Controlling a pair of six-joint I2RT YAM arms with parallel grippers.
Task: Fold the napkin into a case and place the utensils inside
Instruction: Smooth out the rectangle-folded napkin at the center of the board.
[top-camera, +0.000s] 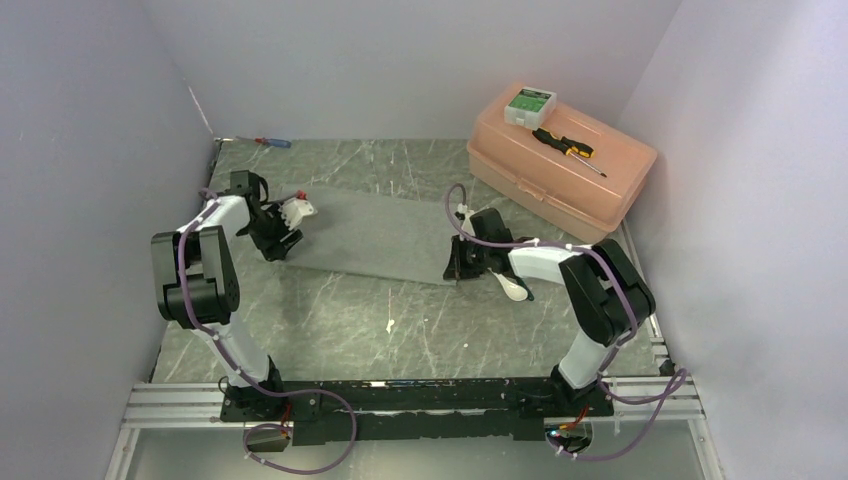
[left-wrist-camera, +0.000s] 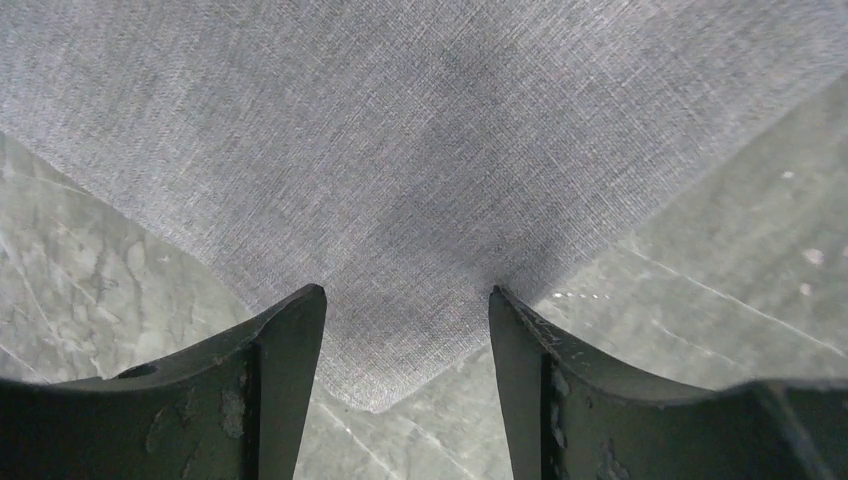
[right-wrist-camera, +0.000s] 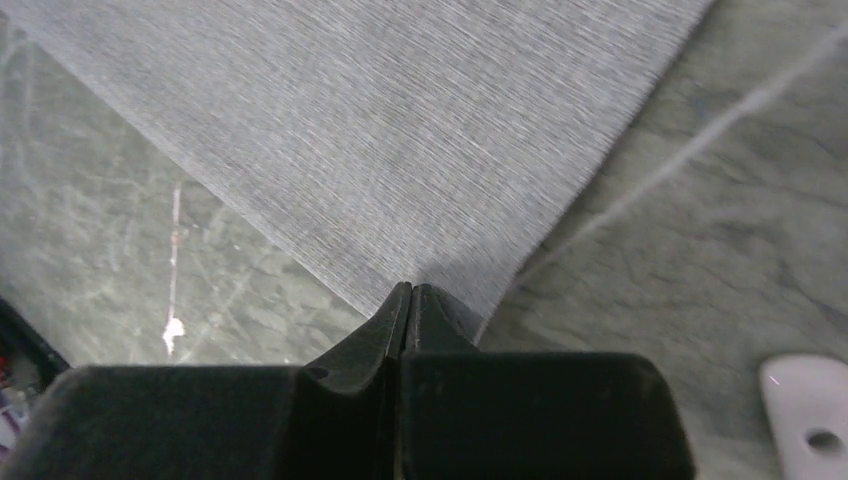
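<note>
The grey napkin is spread flat on the marbled worktop, stretched between the two arms. The left gripper is seen with its jaws spread wide; one corner of the cloth lies flat between them, and neither finger is closed on it. The right gripper is shown with its jaws pressed together at the opposite end of the cloth, whose corner is pinched at the tips, with the fabric slightly puckered there. A white soup spoon is laid on the worktop just beside the right gripper, clear of the napkin; a hole is visible in its handle in the right wrist view. A peach plastic case is set at the far right, with a black-and-yellow screwdriver and a small white-and-green box on its lid; the printing on that box cannot be read. A red-and-blue screwdriver is placed at the far left edge.
</note>
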